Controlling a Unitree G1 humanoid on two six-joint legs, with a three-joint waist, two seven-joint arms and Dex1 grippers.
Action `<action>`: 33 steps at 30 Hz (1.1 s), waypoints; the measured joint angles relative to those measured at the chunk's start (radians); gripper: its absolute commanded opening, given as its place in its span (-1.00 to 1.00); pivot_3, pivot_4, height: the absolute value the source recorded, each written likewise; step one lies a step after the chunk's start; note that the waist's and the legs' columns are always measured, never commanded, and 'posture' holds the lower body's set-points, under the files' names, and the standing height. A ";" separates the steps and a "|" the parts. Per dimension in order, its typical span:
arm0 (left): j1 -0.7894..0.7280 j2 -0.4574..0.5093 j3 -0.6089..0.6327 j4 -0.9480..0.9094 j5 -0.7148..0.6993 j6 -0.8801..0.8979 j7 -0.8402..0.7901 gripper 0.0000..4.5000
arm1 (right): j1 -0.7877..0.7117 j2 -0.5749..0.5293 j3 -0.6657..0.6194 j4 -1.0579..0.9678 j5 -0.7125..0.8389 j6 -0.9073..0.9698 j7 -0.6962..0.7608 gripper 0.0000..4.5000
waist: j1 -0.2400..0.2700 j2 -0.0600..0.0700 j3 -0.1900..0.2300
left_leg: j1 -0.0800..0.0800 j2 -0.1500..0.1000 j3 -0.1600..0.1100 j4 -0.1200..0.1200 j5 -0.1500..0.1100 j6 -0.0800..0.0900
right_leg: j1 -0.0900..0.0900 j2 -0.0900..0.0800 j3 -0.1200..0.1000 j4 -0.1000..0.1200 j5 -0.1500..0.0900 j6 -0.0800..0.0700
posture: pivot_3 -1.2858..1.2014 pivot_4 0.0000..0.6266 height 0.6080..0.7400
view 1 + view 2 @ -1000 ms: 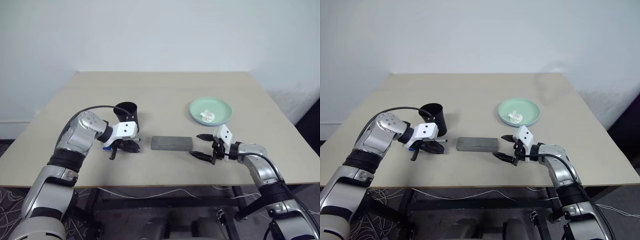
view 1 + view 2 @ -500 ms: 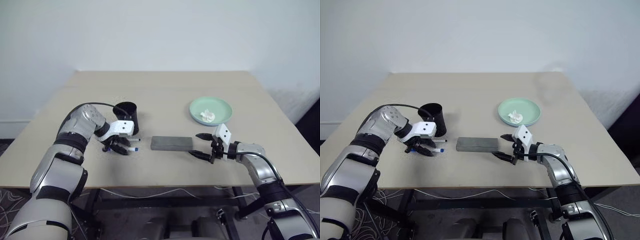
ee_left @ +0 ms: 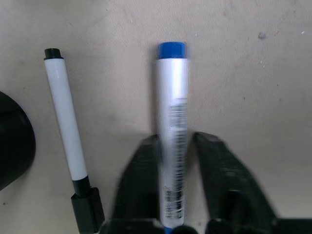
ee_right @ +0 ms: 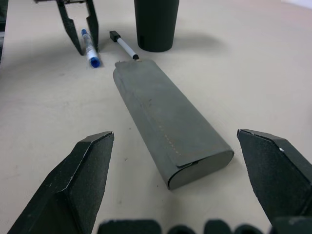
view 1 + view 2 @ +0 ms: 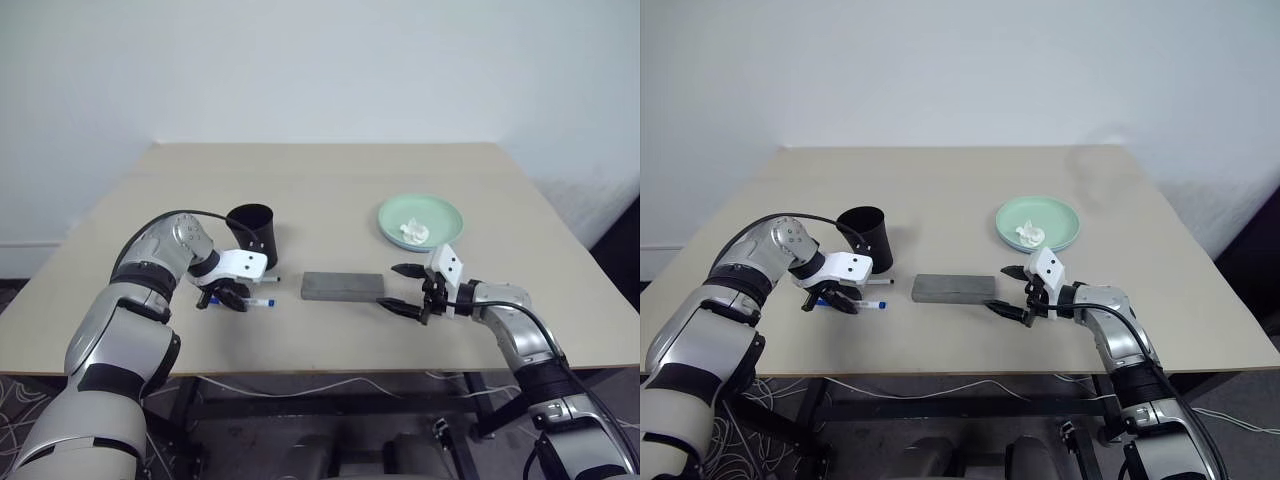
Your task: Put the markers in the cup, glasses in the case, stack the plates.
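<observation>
The blue-capped marker (image 3: 171,131) lies flat on the counter (image 5: 340,190) between the two fingers of the left gripper (image 5: 222,297), which points down at it and is closed in on its barrel, pinching it just in front of the black cup (image 5: 252,232). The black-capped marker (image 3: 67,139) lies just beside it, apart from the fingers, near the cup's foot. The right gripper (image 5: 408,288) hovers with its jaws spread wide, holding nothing, just beyond the grey case's (image 5: 343,286) end. Counted: two markers, one cup, one case, and one mint green plate (image 5: 421,220) carrying a crumpled white scrap (image 5: 413,232).
</observation>
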 measured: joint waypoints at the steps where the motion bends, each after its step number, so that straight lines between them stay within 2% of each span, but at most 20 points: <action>1: 0.000 0.000 0.000 0.000 0.001 -0.005 0.005 -0.97 | -0.001 0.000 0.000 0.000 0.000 0.000 0.000 0.96 | 0.000 0.000 0.000 | 0.000 0.000 0.000 0.000 0.000 0.000 | 0.000 0.000 0.000 0.001 0.000 0.000 | 0.03 -1.00 1.00; 6: 0.004 -0.001 0.049 -0.004 -0.048 -0.004 -0.024 -0.97 | -0.002 0.000 0.000 0.000 0.000 0.000 0.000 0.96 | 0.000 -0.001 0.000 | -0.002 0.000 0.000 0.004 0.000 0.000 | -0.002 0.000 0.000 0.006 -0.001 0.000 | 0.03 -1.00 1.00; 10: 0.004 -0.045 0.238 -0.135 -0.273 0.173 -0.130 -0.97 | -0.002 -0.002 -0.001 0.000 0.000 0.000 0.001 0.96 | 0.001 -0.001 0.001 | -0.006 0.000 -0.001 0.009 0.000 0.000 | -0.003 -0.001 -0.003 0.005 -0.001 0.000 | 0.03 -1.00 1.00; 14: -0.001 -0.069 0.394 -0.358 -0.470 0.391 -0.130 -0.97 | -0.001 -0.005 -0.001 0.000 0.000 0.000 0.008 0.96 | -0.008 -0.001 0.001 | -0.007 0.000 -0.001 0.009 -0.001 0.000 | -0.003 -0.002 -0.003 0.004 -0.001 0.001 | 0.03 -1.00 1.00; 18: 0.024 -0.097 0.517 -0.480 -0.562 0.477 0.046 -0.97 | -0.001 -0.007 -0.001 0.000 0.000 0.003 0.011 0.96 | -0.022 -0.001 0.001 | -0.004 0.000 -0.001 0.006 0.000 0.000 | -0.002 -0.001 -0.002 0.005 -0.001 0.001 | 0.03 -1.00 1.00; 22: 0.084 -0.121 0.609 -0.501 -0.573 0.434 0.339 -0.97 | -0.003 -0.010 0.000 0.000 0.000 0.007 0.025 0.96 | -0.023 -0.001 0.001 | 0.000 0.000 -0.001 0.004 0.000 -0.001 | -0.002 0.000 0.000 0.006 -0.001 0.001 | 0.03 -1.00 1.00; 27: 0.138 -0.117 0.660 -0.502 -0.551 0.342 0.594 -0.97 | -0.010 -0.016 0.001 0.002 0.000 0.011 0.041 0.96 | -0.019 -0.001 0.001 | 0.000 0.000 -0.001 0.004 0.001 -0.002 | -0.001 -0.001 -0.001 0.006 -0.001 0.001 | 0.03 -1.00 1.00; 33: 0.228 -0.126 0.682 -0.471 -0.551 0.269 0.727 -0.97 | -0.036 -0.013 0.012 0.015 -0.001 0.015 0.054 0.96 | -0.018 -0.002 0.001 | -0.001 -0.002 -0.001 0.004 0.001 -0.002 | -0.002 -0.002 0.000 0.005 0.000 0.001 | 0.03 -1.00 1.00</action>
